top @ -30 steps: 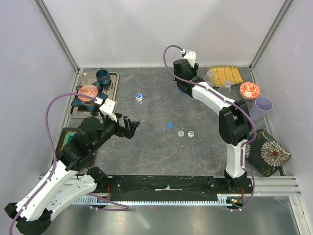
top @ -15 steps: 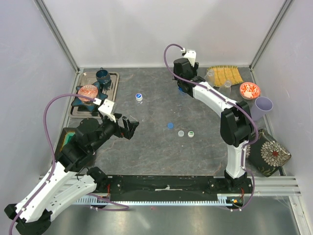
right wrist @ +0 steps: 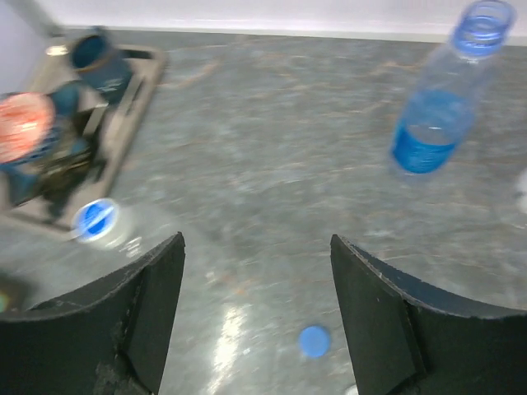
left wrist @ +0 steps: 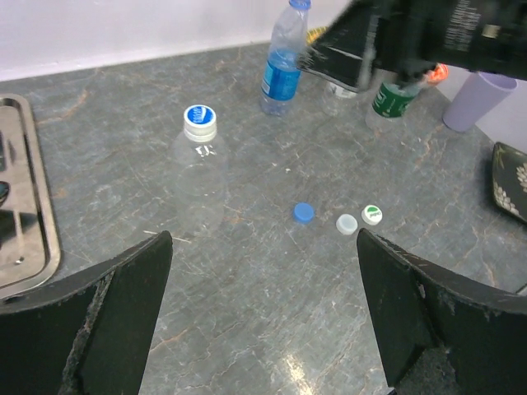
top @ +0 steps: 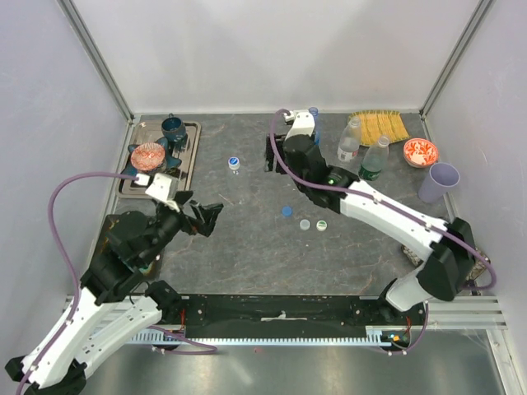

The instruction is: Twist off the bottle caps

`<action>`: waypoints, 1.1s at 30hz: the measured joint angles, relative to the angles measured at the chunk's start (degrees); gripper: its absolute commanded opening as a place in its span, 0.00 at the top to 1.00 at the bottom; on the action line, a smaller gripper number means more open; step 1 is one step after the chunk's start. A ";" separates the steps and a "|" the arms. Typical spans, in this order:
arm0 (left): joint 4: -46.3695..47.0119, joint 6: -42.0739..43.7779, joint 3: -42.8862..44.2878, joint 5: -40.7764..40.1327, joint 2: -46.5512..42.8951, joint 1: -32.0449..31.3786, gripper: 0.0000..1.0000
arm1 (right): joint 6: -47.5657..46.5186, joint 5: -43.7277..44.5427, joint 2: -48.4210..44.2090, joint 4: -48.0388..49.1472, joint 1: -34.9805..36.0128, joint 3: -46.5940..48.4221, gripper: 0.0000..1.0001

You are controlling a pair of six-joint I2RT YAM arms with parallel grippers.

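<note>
Left gripper (top: 202,216), lower left, fingers spread wide, empty. Capped clear bottle (top: 235,164) stands upper middle. Right gripper (top: 269,158) is just right of it, fingers apart, gripping nothing. Blue-labelled bottle (top: 314,120) and green-labelled bottle (top: 373,160) sit upper right, loose caps (top: 305,224) centre.

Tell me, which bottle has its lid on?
The short clear bottle standing alone nearest the tray. A white-and-blue cap sits on top; the blue-labelled bottle at the back shows an open neck.
</note>
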 measured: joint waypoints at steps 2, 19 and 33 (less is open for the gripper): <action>-0.02 -0.09 -0.50 -1.66 -2.32 0.00 0.01 | 0.48 -3.80 -3.23 1.01 1.75 -1.55 0.17; -2.08 -2.19 -4.94 -8.48 -12.70 0.00 0.01 | -4.94 -11.93 15.43 0.57 8.59 14.84 0.14; -2.86 -2.23 -4.94 -8.48 -12.66 0.00 0.01 | -6.75 -9.07 21.11 -0.37 8.41 17.49 0.55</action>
